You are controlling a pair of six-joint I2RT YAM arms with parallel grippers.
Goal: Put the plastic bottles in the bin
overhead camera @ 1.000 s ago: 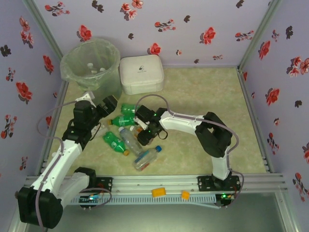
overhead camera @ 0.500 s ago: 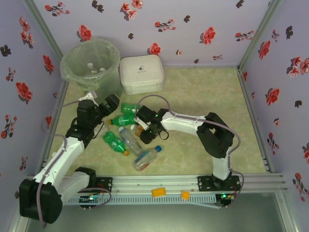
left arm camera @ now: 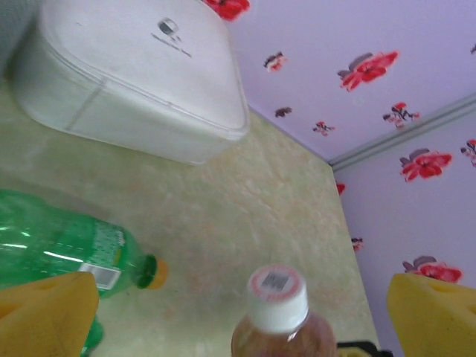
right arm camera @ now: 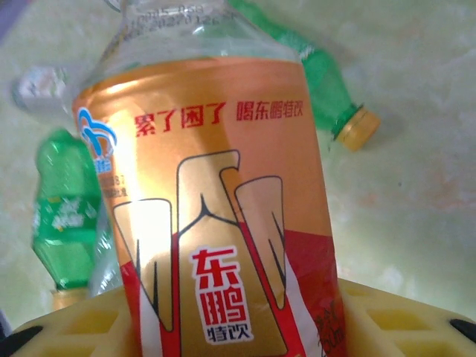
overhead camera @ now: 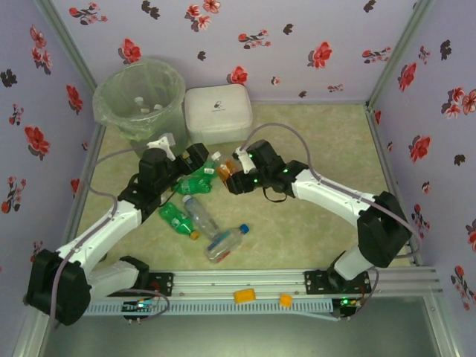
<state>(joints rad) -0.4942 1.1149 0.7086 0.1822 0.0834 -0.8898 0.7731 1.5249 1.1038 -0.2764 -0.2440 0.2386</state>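
The right gripper [overhead camera: 232, 178] has its yellow pads [right arm camera: 398, 320] clamped on either side of an orange-labelled bottle [right arm camera: 216, 223], low on its body, near the middle of the table and seemingly lifted off it. The bottle's long axis runs straight out along the fingers, clear shoulder leading. In the overhead view its white cap [left arm camera: 277, 294] aims toward about 11 o'clock, at the left gripper [overhead camera: 196, 158]. That gripper's fingers [left arm camera: 44, 312] stand wide apart; in its wrist view the cap shows between them, touching neither. A green bottle [left arm camera: 67, 249] lies on its side just beside, its orange cap end nearest the held bottle. Toward 7 o'clock of the held bottle three more lie flat and close together. A second green bottle [overhead camera: 177, 219] has its cap at its 4 o'clock end, a clear bottle [overhead camera: 201, 216] lies alongside it, and a blue-capped bottle [overhead camera: 225, 245] has its cap at its 2 o'clock end. The table [overhead camera: 312, 149] is a mottled, pale green-beige surface like marble. The bin [overhead camera: 160, 125] stands upright in the 10 o'clock corner, lined with a clear bag, white caps visible inside. A white box [overhead camera: 218, 113] sits just beside it at its 3 o'clock. Lilac walls [overhead camera: 297, 30] printed with red and dark flowers close three sides, and a metal rail [overhead camera: 245, 281] runs along the 6 o'clock edge.
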